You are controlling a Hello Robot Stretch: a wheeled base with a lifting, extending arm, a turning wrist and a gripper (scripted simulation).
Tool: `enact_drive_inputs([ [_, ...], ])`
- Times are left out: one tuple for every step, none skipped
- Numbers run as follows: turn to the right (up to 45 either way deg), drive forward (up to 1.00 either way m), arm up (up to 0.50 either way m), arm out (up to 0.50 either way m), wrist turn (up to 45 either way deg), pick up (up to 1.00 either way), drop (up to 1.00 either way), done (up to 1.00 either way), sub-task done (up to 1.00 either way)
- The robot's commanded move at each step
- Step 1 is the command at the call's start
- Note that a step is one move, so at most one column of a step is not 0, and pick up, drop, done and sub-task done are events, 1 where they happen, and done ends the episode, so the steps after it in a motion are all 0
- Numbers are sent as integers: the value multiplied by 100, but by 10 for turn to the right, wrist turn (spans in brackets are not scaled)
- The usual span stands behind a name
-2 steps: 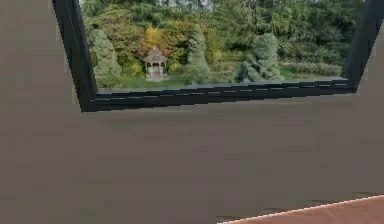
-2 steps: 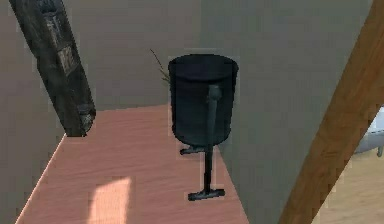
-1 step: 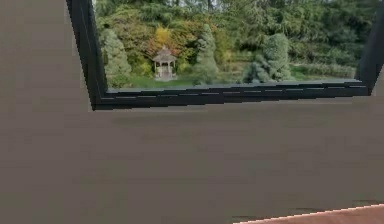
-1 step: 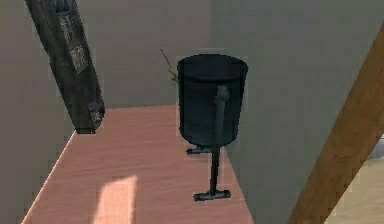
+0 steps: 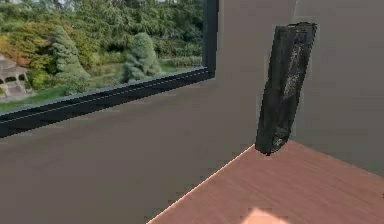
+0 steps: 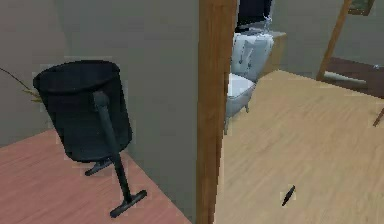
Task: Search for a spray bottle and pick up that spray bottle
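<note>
Wooden post [image 6: 215,120] half hides white armchair [image 6: 248,65].

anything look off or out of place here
Mildly: a small dark sliver lies loose on the light wood floor beyond the door frame; too small to identify. The dark drum-shaped thing on a thin stand looks tilted, possibly just the view.

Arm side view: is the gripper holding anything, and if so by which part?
Cannot be told from these pictures. In that view there is a black bucket-shaped thing on a stand, a wooden post and a white armchair.
</note>
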Motion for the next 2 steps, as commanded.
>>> enact_drive_inputs([
  [0,20,0,0,0,0,0,0,0],
  [-450,0,0,0,0,0,0,0,0],
])
